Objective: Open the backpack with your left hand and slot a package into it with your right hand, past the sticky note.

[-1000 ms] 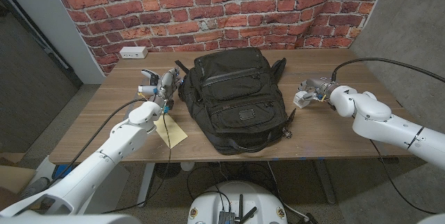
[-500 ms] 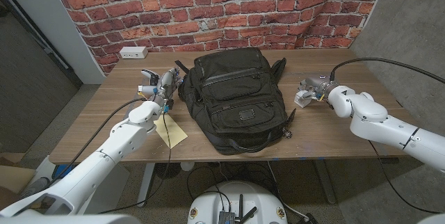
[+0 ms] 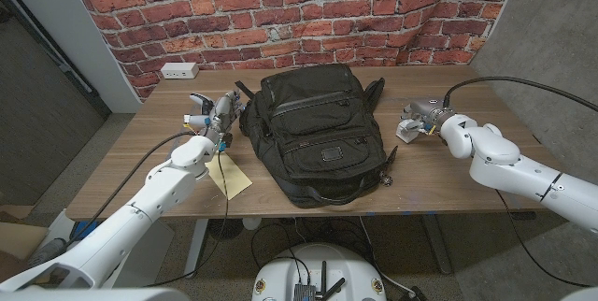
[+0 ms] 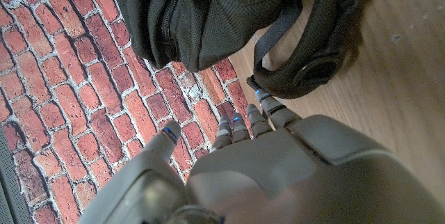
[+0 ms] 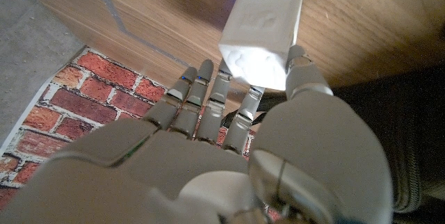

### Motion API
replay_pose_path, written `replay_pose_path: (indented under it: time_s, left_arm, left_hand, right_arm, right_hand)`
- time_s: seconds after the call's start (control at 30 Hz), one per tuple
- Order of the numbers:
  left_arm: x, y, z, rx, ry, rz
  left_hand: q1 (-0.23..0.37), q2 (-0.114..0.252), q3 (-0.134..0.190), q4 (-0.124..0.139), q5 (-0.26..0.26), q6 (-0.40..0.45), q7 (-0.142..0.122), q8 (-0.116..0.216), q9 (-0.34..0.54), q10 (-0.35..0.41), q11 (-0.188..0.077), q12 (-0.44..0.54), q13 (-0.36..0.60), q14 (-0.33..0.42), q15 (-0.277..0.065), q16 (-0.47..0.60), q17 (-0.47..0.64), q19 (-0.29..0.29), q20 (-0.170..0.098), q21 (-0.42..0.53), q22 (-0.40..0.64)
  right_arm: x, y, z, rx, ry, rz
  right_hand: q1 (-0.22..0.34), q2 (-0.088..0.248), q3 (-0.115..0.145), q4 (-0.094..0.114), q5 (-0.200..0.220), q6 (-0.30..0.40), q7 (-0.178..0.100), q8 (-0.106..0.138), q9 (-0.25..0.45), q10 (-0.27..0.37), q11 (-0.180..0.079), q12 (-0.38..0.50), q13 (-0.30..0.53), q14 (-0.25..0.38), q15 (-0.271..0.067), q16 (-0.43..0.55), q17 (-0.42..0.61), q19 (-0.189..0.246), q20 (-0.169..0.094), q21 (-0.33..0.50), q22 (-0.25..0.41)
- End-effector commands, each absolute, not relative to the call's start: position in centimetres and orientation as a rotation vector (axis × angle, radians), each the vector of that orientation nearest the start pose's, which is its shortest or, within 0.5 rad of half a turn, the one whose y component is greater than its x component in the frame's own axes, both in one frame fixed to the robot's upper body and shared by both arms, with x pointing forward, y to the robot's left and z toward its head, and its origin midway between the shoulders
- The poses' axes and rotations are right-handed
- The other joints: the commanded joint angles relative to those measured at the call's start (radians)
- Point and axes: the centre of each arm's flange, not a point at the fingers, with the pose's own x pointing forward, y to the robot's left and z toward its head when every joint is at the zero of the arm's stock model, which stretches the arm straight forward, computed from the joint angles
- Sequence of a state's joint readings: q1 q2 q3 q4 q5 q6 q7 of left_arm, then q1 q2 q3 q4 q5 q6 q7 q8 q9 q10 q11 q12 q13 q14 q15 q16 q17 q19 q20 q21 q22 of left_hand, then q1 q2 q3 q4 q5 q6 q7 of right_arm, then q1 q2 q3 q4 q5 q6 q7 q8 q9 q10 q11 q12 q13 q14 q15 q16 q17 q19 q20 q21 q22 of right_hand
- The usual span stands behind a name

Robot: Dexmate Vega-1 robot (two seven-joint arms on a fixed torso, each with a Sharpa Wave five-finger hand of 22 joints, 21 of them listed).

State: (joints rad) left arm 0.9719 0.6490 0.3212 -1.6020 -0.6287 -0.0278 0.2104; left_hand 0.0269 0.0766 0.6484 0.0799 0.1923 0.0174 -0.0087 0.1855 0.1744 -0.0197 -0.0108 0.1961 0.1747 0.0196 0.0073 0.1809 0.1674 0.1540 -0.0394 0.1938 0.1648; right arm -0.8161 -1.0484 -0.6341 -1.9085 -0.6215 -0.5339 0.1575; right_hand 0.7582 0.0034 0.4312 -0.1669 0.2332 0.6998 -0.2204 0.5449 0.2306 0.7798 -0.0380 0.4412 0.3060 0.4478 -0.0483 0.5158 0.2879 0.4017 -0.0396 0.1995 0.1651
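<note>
1. Fingers [image 5: 208,88] of the right hand [image 3: 422,117] curled up around a small white package [image 5: 264,36] in the right wrist view, thumb on one side and the rest on the other, so the box was pinched between them
2. Over in the head view that same package [image 3: 405,131] sat at the right of centre, held just above the wooden table [image 3: 467,184] and a short way right of the backpack [image 3: 316,133]
3. Left hand [image 3: 211,114] stood at the left of centre, close beside the backpack's upper left corner; its fingertips [image 4: 243,123] reached toward a black strap [image 4: 306,50] in the left wrist view, lying close together, and I could not tell whether they touched it
4. Black backpack lay flat in the middle of the frame, zip apparently closed, top end toward the brick wall [image 3: 280,11]
5. Yellow sticky note [image 3: 230,178] lay on the table at lower left of the backpack, apart from it, just beside the left forearm
6. White power outlet box [image 3: 177,70] sat at the upper left edge of the table, against the wall
</note>
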Motion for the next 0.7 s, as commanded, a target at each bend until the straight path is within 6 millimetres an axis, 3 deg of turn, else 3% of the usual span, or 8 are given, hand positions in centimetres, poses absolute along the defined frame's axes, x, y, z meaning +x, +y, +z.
replay_pose_path:
  time_s: [0.03,0.37,0.7]
  left_arm:
    - [60.7,30.3,-2.7,0.069,-0.477,-0.051]
    - [59.8,29.9,-2.3,0.106,-0.484,-0.067]
    - [59.2,30.7,-1.4,0.132,-0.518,-0.088]
  left_hand:
    - [-0.002,0.057,0.005,0.001,0.003,0.001,-0.005,-0.002,0.003,0.008,-0.006,-0.003,0.001,0.011,0.002,-0.003,0.004,0.011,-0.015,-0.005,0.004]
    - [-0.002,0.057,0.006,0.0,0.003,0.002,-0.005,-0.001,0.003,0.01,-0.007,-0.003,0.001,0.012,0.001,-0.003,0.004,0.012,-0.014,-0.005,0.004]
    - [-0.001,0.057,0.007,-0.001,0.003,0.006,-0.006,0.0,0.003,0.018,-0.006,-0.001,0.001,0.014,-0.001,-0.003,0.003,0.014,-0.015,-0.004,0.003]
  right_arm:
    - [58.4,-32.0,1.0,-1.657,-0.261,-0.169]
    - [58.1,-32.0,2.1,-1.635,-0.273,-0.172]
    - [57.3,-31.0,2.4,-1.615,-0.26,-0.188]
  right_hand:
    - [0.054,0.065,0.012,-0.001,0.008,0.017,0.0,0.011,0.003,0.169,-0.149,0.003,0.0,0.031,-0.165,0.011,0.0,0.017,-0.075,-0.002,0.001]
    - [0.074,0.071,0.017,-0.006,0.011,0.03,0.001,0.019,0.004,0.187,-0.152,0.002,0.002,0.061,-0.17,0.018,-0.003,0.04,-0.1,0.001,0.0]
    - [0.092,0.074,0.021,-0.011,0.013,0.031,0.001,0.02,0.004,0.194,-0.155,0.002,0.007,0.072,-0.173,0.02,-0.003,0.048,-0.103,0.0,0.0]
